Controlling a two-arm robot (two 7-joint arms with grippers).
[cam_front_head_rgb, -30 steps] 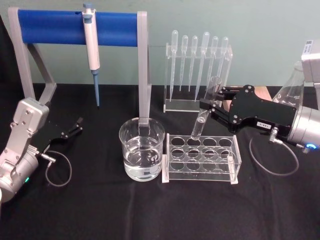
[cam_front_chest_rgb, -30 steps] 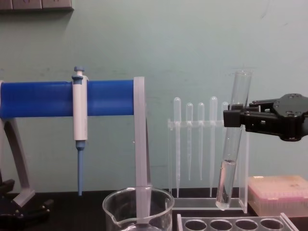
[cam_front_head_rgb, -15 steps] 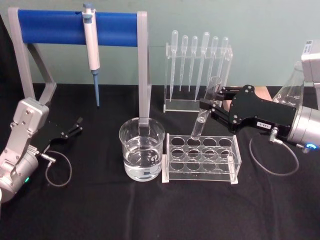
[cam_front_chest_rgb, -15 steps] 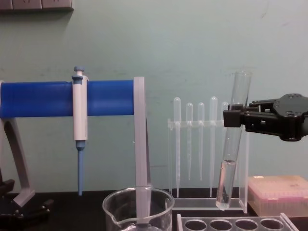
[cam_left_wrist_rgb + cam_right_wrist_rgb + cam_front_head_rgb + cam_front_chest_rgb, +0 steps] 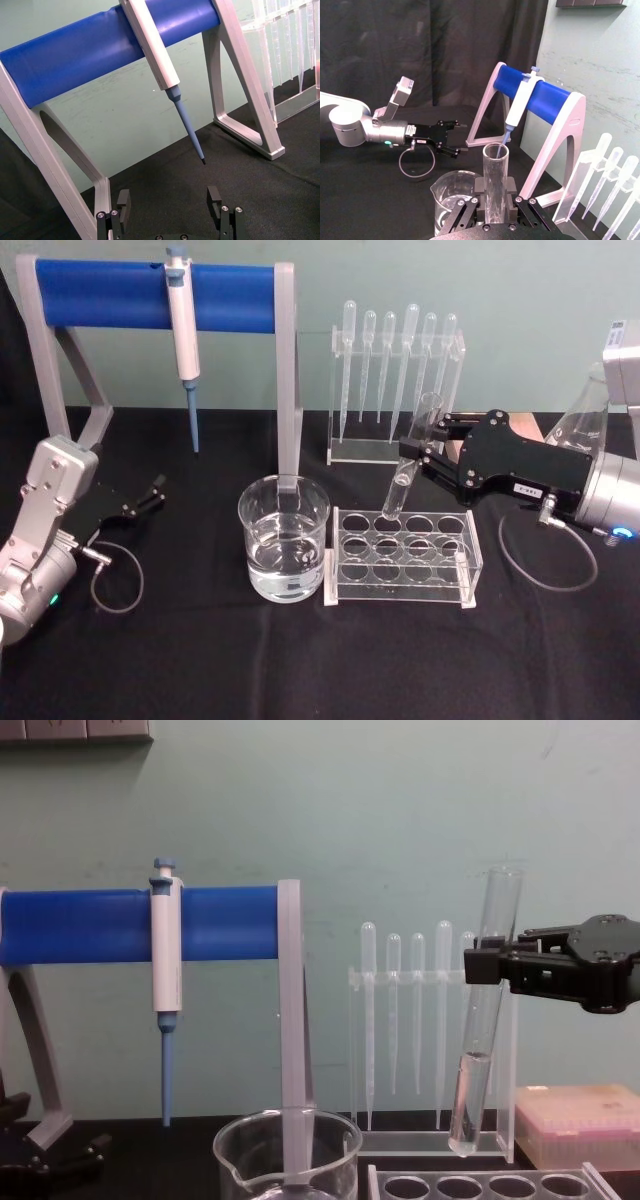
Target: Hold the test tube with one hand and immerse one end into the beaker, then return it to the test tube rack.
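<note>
Long clear glass test tube [image 5: 397, 495] hangs in the air, tilted, w/ its mouth leaning toward the right edge of the bench. Its rounded bottom is just above the back row of the clear acrylic test tube rack [image 5: 398, 592], not in a hole. Chest view shows some clear liquid in its lower part.

Black two-jaw right tool [image 5: 414, 456] reaches in from the right edge and is clamped on the tube's upper half; the rimmed mouth sticks out above the jaws.

Rack sits near bench centre. Wide clear glass beaker [image 5: 246, 535], part-filled w/ clear liquid, stands just beside the rack on its left-edge side; can't tell if they touch.

Black left tool [image 5: 152, 493] is parked low near the left edge, jaws apart, holding nothing.

Step, prob.: either tube is lifted out for the dip, or it's due to go back in the rack. Can't say which from this.
- If dip is next: carry tube toward the left edge till its bottom is over the beaker mouth, clear the rim, lower.
- If return: bring tube upright, line its bottom up w/ a hole, lower, then let go.
</note>
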